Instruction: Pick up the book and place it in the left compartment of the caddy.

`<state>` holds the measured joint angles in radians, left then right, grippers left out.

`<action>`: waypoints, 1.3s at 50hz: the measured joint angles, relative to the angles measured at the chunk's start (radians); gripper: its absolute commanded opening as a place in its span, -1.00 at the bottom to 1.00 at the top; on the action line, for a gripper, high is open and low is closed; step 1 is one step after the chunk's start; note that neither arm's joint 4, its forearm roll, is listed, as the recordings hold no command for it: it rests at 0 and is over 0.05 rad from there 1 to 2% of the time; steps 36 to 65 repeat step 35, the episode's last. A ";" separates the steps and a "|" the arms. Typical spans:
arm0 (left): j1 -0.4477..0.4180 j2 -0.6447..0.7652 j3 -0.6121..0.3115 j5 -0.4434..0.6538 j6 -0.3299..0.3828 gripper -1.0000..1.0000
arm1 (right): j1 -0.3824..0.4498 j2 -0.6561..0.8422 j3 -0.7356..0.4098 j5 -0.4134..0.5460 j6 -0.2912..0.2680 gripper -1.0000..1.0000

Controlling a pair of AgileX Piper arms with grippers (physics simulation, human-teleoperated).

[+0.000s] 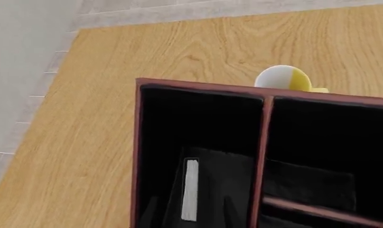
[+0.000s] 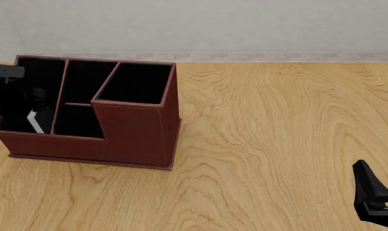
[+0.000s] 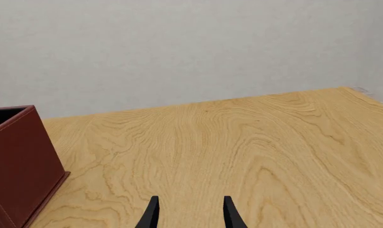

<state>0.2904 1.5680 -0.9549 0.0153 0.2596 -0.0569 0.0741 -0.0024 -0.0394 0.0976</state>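
Book (image 1: 190, 190): sitting down inside the left compartment (image 2: 28, 91) of the caddy, standing on edge with its white page edges showing. From the front you only catch a white sliver of it low in the slot.

Caddy (image 2: 136, 130): reddish-brown box with black lining, on the left part of the worktop (image 2: 277, 125). Tall square section is on its right end, two small cells in the middle, long narrow slot on the far left.

Left gripper (image 2: 7, 98): hanging right over the left slot, partly dipping into it, just a dark shape at the picture's left edge. Honestly can't tell if the jaws are spread or pinched on the book; its own wrist camera looks straight down into the slot and shows dark shapes either side of the book, too murky against the black lining.

Right gripper (image 3: 188, 213): parked low at the near right of the worktop, well apart from the caddy. Jaws are spread with nothing between them, just bare wood grain.

Mug: small white and yellow mug with a handle on the worktop just beyond the caddy's wall, seen only from the left wrist camera.

Backdrop: plain grey wall (image 3: 178, 47) behind the worktop.
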 measured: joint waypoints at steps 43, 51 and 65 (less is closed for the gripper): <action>-0.069 -0.415 0.006 0.134 0.021 1.00 | 0.001 -0.008 -0.001 0.009 -0.007 1.00; -0.069 -0.415 0.006 0.134 0.021 1.00 | 0.001 -0.008 -0.001 0.009 -0.007 1.00; -0.069 -0.415 0.006 0.134 0.021 1.00 | 0.001 -0.008 -0.001 0.009 -0.007 1.00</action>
